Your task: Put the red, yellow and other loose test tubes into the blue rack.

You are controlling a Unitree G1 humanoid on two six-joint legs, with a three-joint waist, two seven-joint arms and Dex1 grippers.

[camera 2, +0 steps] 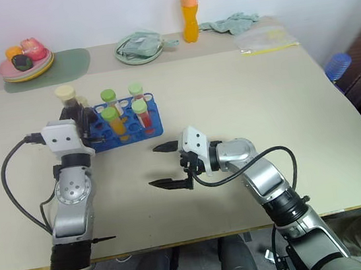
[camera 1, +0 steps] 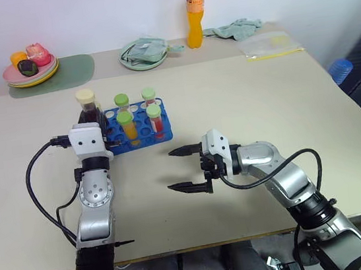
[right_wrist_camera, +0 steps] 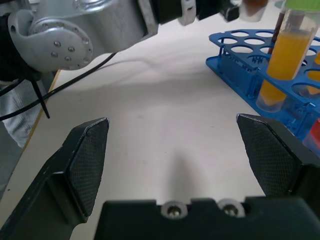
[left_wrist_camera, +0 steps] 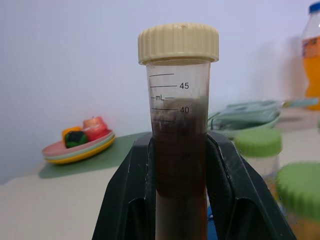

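Left pincer [left_wrist_camera: 181, 210] is clamped on the dark tube [camera 1: 88, 107], upright at the blue rack's [camera 1: 142, 137] left end, center-left of frame, probably lining up a hole, while the right pincer [camera 1: 186, 169] waits wide and empty mid-table [camera 1: 242, 100].

Brown-filled test tube [left_wrist_camera: 178, 150]: graduation marks read "45", "mL", "40".

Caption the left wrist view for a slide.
Left gripper shut on a cream-capped tube of dark brown liquid.
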